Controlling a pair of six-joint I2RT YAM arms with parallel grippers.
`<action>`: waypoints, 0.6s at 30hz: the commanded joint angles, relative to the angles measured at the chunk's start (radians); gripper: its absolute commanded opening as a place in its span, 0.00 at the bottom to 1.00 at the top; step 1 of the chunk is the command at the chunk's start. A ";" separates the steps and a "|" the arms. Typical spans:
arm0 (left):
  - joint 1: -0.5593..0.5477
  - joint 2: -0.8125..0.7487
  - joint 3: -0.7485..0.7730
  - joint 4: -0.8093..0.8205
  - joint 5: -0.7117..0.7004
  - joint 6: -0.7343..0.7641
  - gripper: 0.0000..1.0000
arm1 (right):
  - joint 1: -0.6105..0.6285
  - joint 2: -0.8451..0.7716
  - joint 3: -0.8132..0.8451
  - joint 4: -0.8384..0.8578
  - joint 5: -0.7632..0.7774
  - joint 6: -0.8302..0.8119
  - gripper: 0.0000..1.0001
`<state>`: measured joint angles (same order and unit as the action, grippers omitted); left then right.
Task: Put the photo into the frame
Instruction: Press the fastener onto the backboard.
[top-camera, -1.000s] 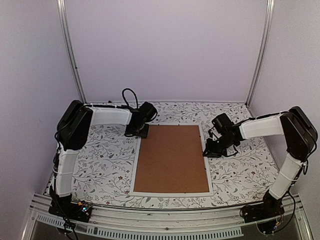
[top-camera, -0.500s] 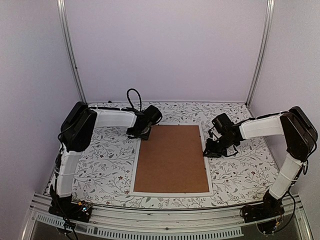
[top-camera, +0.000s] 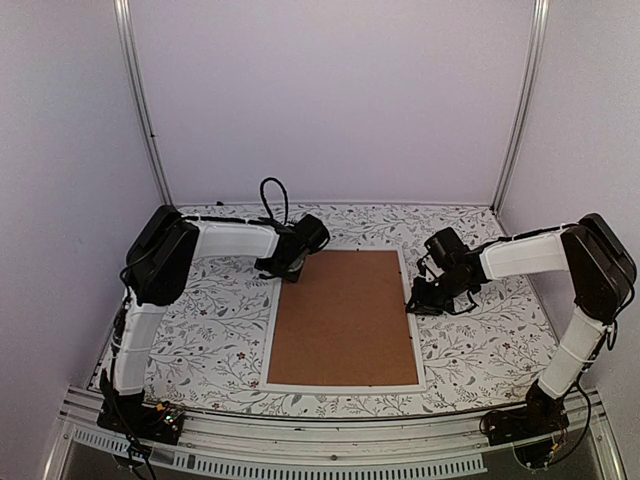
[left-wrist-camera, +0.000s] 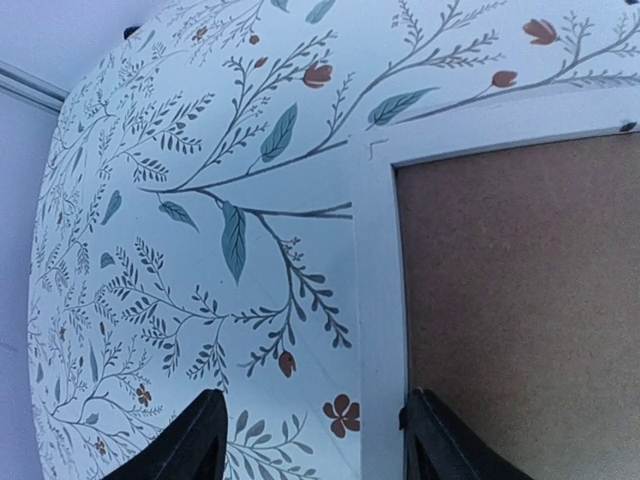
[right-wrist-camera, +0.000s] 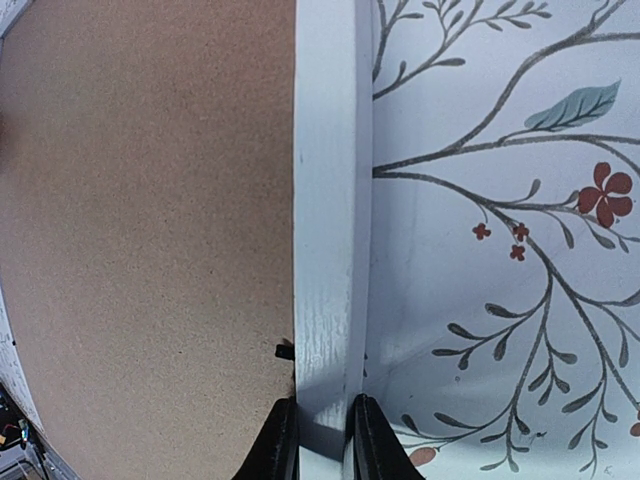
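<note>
Right gripper (right-wrist-camera: 322, 420): jaws pressed in on the frame (right-wrist-camera: 325, 200), pinching its white rim. One finger (right-wrist-camera: 278, 440) sits on the board side, the other on the tablecloth side, and the rim fills the gap between them. A small black tab (right-wrist-camera: 285, 350) sits at the board's edge, just beside the inner finger.

In the top view this grip is on the frame's right long rim, near the middle. The right arm (top-camera: 520, 255) reaches in from the right, wrist low.

Left gripper (left-wrist-camera: 315, 435): jaws spread, nothing between them but the frame's left rim, which they straddle. The outer finger (left-wrist-camera: 200, 445) is over the floral tablecloth (left-wrist-camera: 200, 200). The inner finger is at the line where rim meets board. Can't tell whether either tip touches down.

The far-left corner of the frame is just ahead of the fingers in the wrist view. The top view puts this gripper at that same corner, with the left arm (top-camera: 235, 238) stretched across from the left.

The frame lies flat at mid-table, long sides running away from the arm bases. A thin white rim shows all round.

The brown backing board (top-camera: 345, 315) sits inside the rim and covers the whole opening.

Photo: not visible in any view, can't tell where it is.
</note>
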<state>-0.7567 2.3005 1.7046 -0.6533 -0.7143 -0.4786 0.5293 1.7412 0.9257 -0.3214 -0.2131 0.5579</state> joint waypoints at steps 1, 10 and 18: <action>-0.107 0.104 0.000 -0.006 0.298 0.060 0.64 | 0.034 0.072 -0.061 -0.010 -0.035 0.001 0.18; -0.112 0.130 0.025 -0.014 0.296 0.163 0.64 | 0.035 0.081 -0.058 -0.004 -0.040 -0.002 0.19; -0.088 0.048 0.017 -0.029 0.226 0.131 0.65 | 0.036 0.099 -0.040 -0.014 -0.043 -0.013 0.19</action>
<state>-0.7639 2.3360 1.7729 -0.7124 -0.7498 -0.3408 0.5293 1.7386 0.9173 -0.3080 -0.2153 0.5606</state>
